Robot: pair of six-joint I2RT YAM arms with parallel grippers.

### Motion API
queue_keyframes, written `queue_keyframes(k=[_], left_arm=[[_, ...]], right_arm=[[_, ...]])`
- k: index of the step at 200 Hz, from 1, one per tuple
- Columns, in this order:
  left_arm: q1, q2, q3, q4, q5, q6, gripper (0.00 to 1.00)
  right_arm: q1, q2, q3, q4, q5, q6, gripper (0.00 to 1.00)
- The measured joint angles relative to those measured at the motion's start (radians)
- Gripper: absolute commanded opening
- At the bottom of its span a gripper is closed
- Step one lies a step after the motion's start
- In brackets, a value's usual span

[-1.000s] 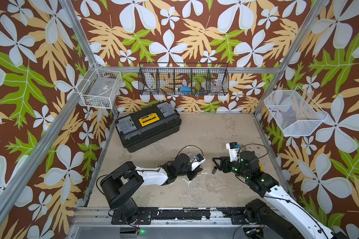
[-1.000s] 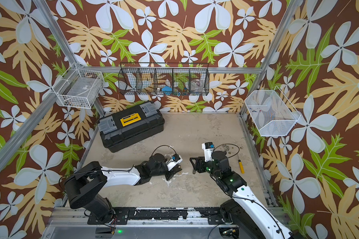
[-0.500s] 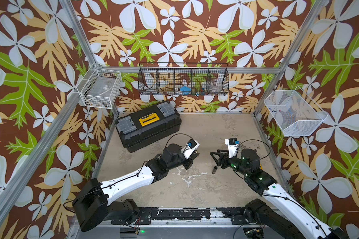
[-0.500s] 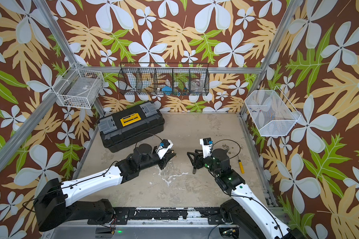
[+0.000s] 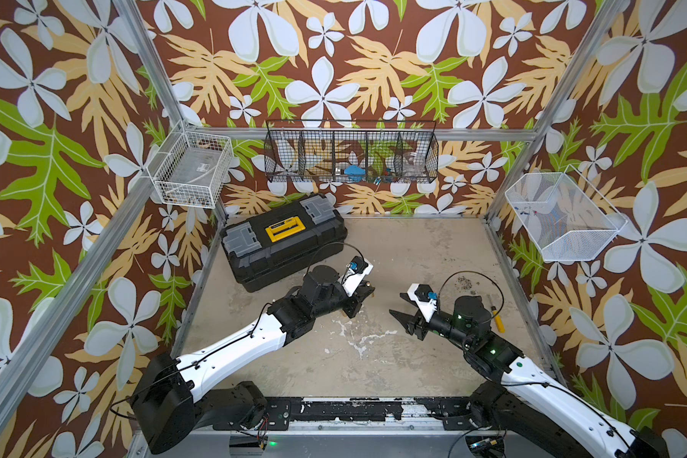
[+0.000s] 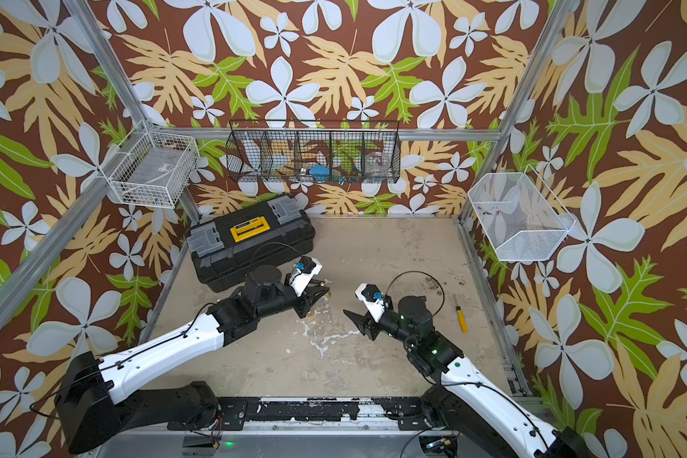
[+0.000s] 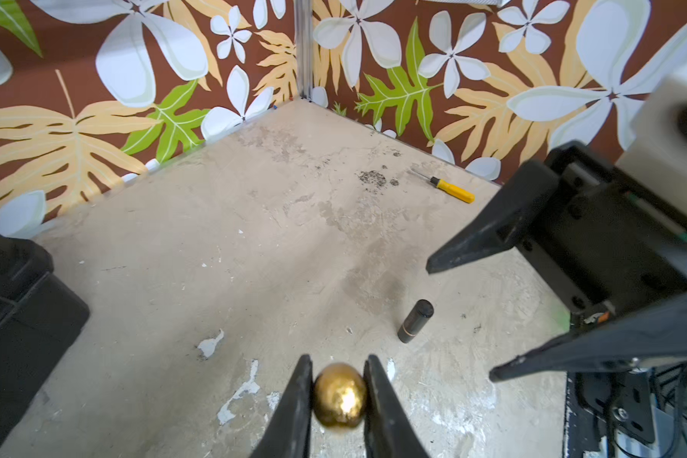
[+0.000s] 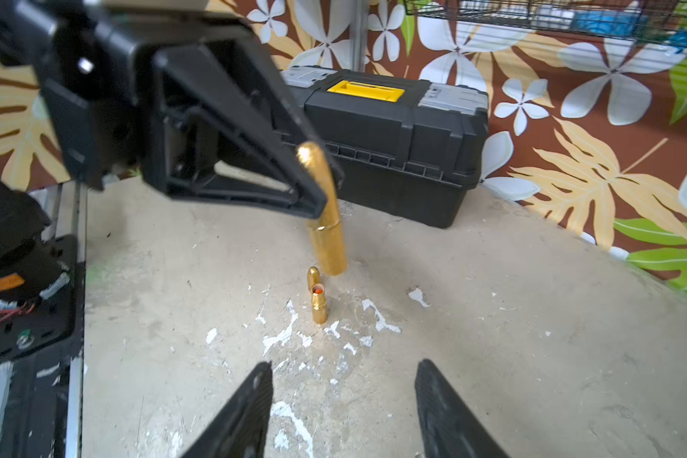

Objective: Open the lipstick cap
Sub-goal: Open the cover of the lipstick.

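- We see the gold lipstick [image 8: 328, 238] hanging tilted above the floor [image 5: 413, 253] in front of the black toolbox [image 5: 282, 242]. Its two halves meet at a seam, so the cap is on.
- The left gripper [image 7: 338, 363] pinches it near its rounded upper end, with a finger pressed to each side.
- Beneath it an open lipstick [image 8: 319, 305] stands upright, orange tip showing, and a loose cap [image 8: 313, 276] stands just beside it.
- The right gripper [image 8: 344, 366] faces them with its jaws spread and holds nothing.
- A black tube [image 7: 415, 322] sits on the floor near the right gripper, and a yellow screwdriver [image 7: 451, 190] lies near the wall.
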Motion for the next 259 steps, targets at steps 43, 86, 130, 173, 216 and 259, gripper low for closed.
queue_keyframes(k=[43, 86, 130, 173, 216, 259], left_arm=[[0.000, 0.002, 0.026, -0.007, 0.085, 0.005, 0.20], [0.000, -0.002, 0.040, -0.019, 0.158, 0.013, 0.20], [0.000, -0.013, 0.040, -0.025, 0.201, 0.014, 0.19], [0.000, -0.013, 0.040, -0.024, 0.213, 0.014, 0.19], [0.000, -0.013, 0.040, -0.022, 0.226, 0.013, 0.19], [0.000, -0.013, 0.040, -0.018, 0.229, 0.012, 0.19]], right_arm=[[0.009, 0.064, 0.018, 0.083, -0.058, -0.029, 0.49], [0.022, 0.155, 0.081, 0.132, -0.068, -0.051, 0.46], [0.027, 0.205, 0.106, 0.142, -0.063, -0.071, 0.41], [0.028, 0.211, 0.106, 0.154, -0.073, -0.076, 0.32], [0.028, 0.211, 0.108, 0.155, -0.090, -0.076, 0.33], [0.028, 0.211, 0.110, 0.155, -0.100, -0.074, 0.25]])
